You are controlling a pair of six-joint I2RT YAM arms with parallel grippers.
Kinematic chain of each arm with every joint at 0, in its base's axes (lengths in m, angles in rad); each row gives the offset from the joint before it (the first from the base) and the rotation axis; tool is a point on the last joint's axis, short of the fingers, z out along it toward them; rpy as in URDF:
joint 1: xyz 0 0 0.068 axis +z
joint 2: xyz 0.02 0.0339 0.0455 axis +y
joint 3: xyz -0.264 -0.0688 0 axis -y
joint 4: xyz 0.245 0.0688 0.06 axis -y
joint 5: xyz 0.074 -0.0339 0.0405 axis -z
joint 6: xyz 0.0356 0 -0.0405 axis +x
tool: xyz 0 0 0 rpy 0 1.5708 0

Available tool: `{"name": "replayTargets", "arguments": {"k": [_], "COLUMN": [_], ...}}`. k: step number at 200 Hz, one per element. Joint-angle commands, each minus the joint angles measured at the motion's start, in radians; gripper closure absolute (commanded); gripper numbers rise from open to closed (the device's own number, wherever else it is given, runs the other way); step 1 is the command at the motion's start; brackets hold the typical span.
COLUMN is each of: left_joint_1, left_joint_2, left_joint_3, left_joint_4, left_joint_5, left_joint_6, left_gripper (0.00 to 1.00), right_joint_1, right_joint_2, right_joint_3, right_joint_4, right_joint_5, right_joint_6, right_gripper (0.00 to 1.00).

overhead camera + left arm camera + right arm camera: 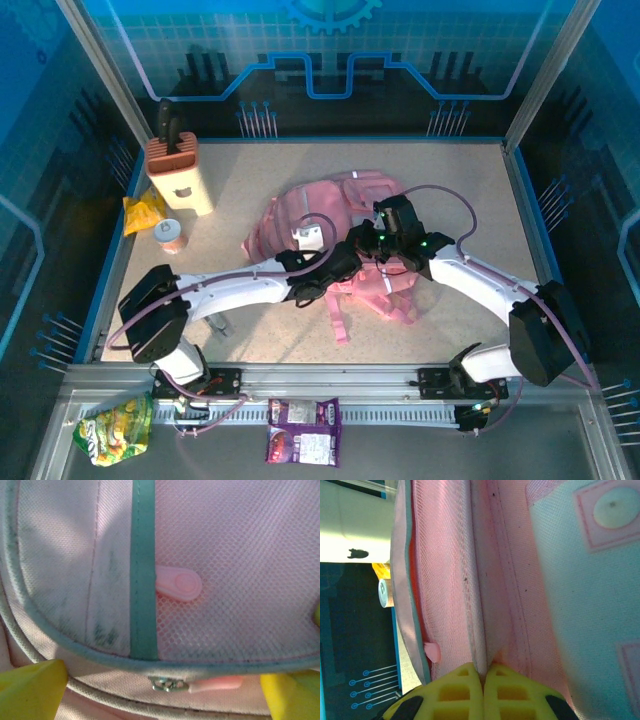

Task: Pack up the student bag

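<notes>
The student bag (pixel 310 222), pink with pale trim, lies flat in the middle of the table. My left gripper (pixel 338 268) hovers over its near side, open. In the left wrist view its yellow fingertips (pixel 31 691) stand wide apart on either side of a metal zip slider (pixel 167 684) with a pink pull (pixel 216 684), below a mesh pocket edged in teal trim (pixel 144 570). My right gripper (pixel 385 238) reaches in from the right. Its yellow fingers (pixel 455 692) are pressed together on a fold of the bag's pink fabric (pixel 492 605) beside the mesh.
At the back left of the table stand a tan block with a dark handle (pixel 178 172), a yellow packet (pixel 143 212) and a small can (pixel 171 235). A green snack bag (pixel 115 428) and a purple packet (pixel 303 430) lie on the front ledge.
</notes>
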Motion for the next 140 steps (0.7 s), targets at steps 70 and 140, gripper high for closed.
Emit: {"name": "replayTargets", "arguments": {"k": [70, 140], "left_joint_1": [0.021, 0.026], "left_joint_2": [-0.022, -0.051], "left_joint_3": [-0.005, 0.024], "left_joint_4": [-0.123, -0.117], "left_joint_5": [-0.091, -0.076], "left_joint_6": [-0.048, 0.052], "left_gripper": [0.22, 0.47], "right_joint_1": [-0.005, -0.005], "right_joint_2": [-0.030, -0.018], "right_joint_3": [0.009, -0.019], "right_joint_4": [0.155, 0.174], "right_joint_5": [-0.070, -0.077], "right_joint_6": [0.014, 0.022], "right_gripper": [1.00, 1.00]}}
